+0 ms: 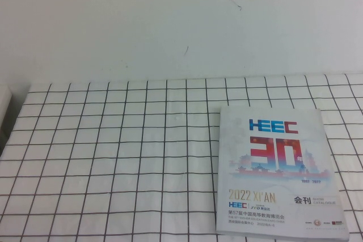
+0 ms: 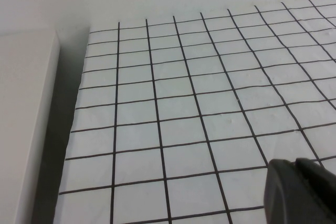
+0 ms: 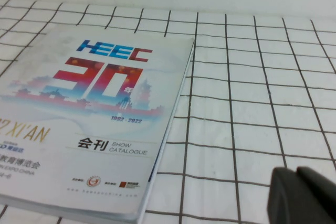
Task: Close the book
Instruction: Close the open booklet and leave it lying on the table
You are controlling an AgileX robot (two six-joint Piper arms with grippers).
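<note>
Book [image 1: 278, 171]: shown closed and flat, front cover up, on the robot's right at the near side of the worktop; "HEEC", a large red and blue "30" and "2022 XI'AN" are printed on the pale cover.
Cloth [image 1: 113, 157]: white with a black grid, spread over the worktop under the book.
Left gripper [image 2: 300, 191]: seen only in the left wrist view as a dark shape above bare cloth, away from the book; whether it is open or closed cannot be told, and nothing is seen held.
Right gripper [image 3: 302, 195]: seen only in the right wrist view as a dark shape above the cloth just beside the book's [image 3: 89, 114] outer edge, not touching it; its opening cannot be told either.
White block [image 2: 26, 119]: set past the cloth's left edge.
</note>
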